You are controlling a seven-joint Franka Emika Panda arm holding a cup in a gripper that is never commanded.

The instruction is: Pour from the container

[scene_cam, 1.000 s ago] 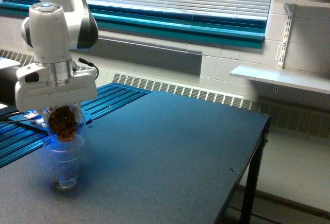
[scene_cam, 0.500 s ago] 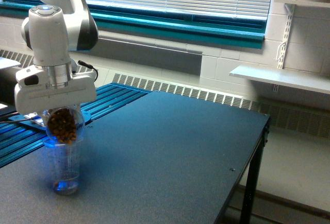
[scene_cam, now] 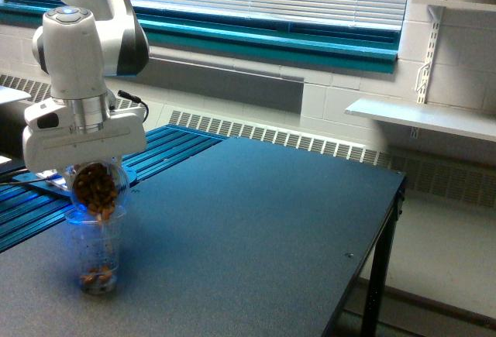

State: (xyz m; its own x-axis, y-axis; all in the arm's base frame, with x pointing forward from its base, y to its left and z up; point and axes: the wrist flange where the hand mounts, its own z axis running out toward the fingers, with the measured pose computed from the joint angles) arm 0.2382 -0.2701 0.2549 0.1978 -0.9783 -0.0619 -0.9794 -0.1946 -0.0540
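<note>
In the exterior view, the single Franka arm is hanging its gripper [scene_cam: 94,176] at about nine o'clock in the picture, over the near-left part of the dark table [scene_cam: 256,221]. The pincer is clamping the container [scene_cam: 95,188], a clear smooth-walled cup lying tipped on its side with its round mouth facing the camera and slightly down. The jaws are closed against its walls, though the fingers themselves are hiding behind the white gripper body. Brown nut-like pieces [scene_cam: 94,186] are filling the container, and some are spilling over its lower lip.

Directly at six o'clock from the container, the ribbed receiving cup [scene_cam: 98,252] is standing upright on the table, its rim just beneath the pouring lip. A few brown pieces are lying at its bottom.

The likely risk: the load may be clumping and releasing all at once, sending pieces bouncing past the narrow rim, or the lip nudging the light cup and toppling it.

Count: one arm, one gripper, two cups, one table; the pieces are too many to number.
</note>
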